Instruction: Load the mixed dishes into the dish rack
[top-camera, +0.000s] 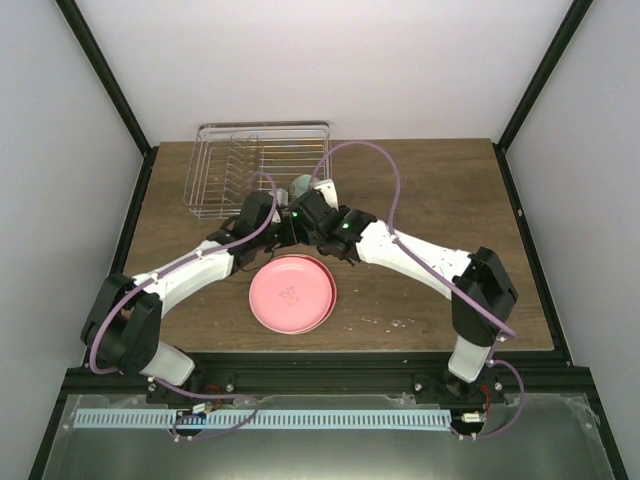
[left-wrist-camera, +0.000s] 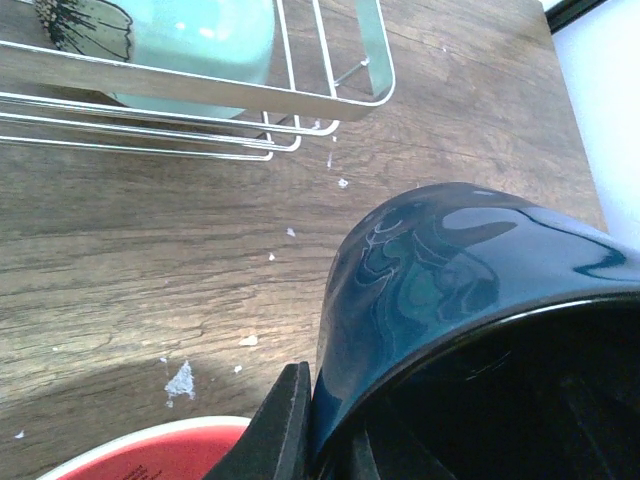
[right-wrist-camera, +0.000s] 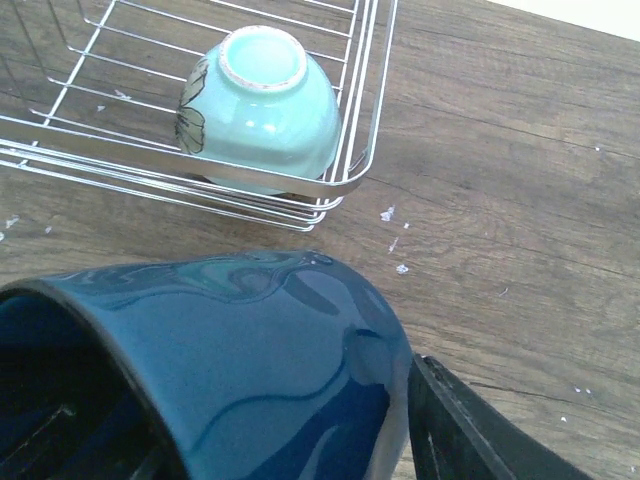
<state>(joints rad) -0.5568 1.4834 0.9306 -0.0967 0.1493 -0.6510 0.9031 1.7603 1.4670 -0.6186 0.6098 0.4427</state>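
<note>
The dark blue cup (left-wrist-camera: 450, 280) hangs above the table between both grippers. My left gripper (left-wrist-camera: 330, 440) is shut on its rim, one finger (left-wrist-camera: 275, 430) pressed against the outer wall and the other inside. My right gripper (right-wrist-camera: 260, 420) is open: its outer finger (right-wrist-camera: 470, 430) stands just off the cup (right-wrist-camera: 250, 350). The two grippers meet just in front of the dish rack (top-camera: 262, 165). The mint-green bowl (right-wrist-camera: 260, 105) lies upturned in the rack's near right corner (right-wrist-camera: 150, 165). The pink plate (top-camera: 292, 293) lies on the table below the grippers.
A reddish rim (top-camera: 326, 308) peeks from under the pink plate. A plate's edge (left-wrist-camera: 150, 455) shows below the left gripper. White crumbs (left-wrist-camera: 180, 382) dot the wooden table (top-camera: 430, 190). Black frame posts and white walls close in the sides and back.
</note>
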